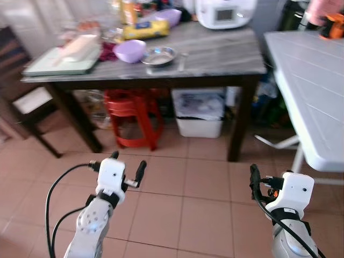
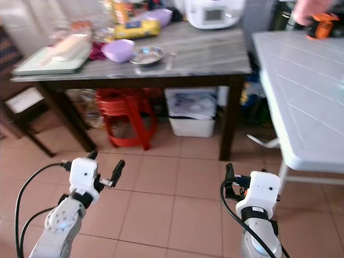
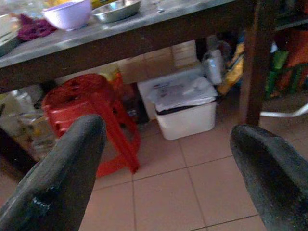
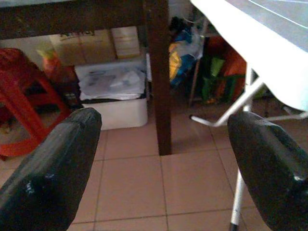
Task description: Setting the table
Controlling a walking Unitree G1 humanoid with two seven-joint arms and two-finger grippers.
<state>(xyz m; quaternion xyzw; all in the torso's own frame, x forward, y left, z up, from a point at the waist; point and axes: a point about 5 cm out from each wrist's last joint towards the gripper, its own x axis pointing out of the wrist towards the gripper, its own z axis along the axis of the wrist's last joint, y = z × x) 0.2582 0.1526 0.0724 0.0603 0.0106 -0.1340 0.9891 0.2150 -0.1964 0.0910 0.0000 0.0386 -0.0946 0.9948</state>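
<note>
A purple bowl [image 1: 130,50], a shallow metal dish [image 1: 159,56] and a spoon [image 1: 183,60] lie on the dark table with a grey marbled top [image 1: 215,54] ahead of me. A white folding table [image 1: 312,80] stands on the right. My left gripper [image 1: 128,164] is held a little above table height over the tiled floor, well short of the dark table, with its fingers [image 3: 72,163] open and nothing between them. My right gripper [image 1: 269,180] is at about the same height near the white table's edge, and its fingers [image 4: 53,163] are also spread open.
Under the dark table stand stacked red stools [image 1: 131,115] and a white lidded bin [image 1: 199,113]. A white rice cooker [image 1: 226,12], a yellow packet [image 1: 145,29] and a tray [image 1: 59,60] crowd the tabletop. A dark chair [image 1: 21,97] is at the left.
</note>
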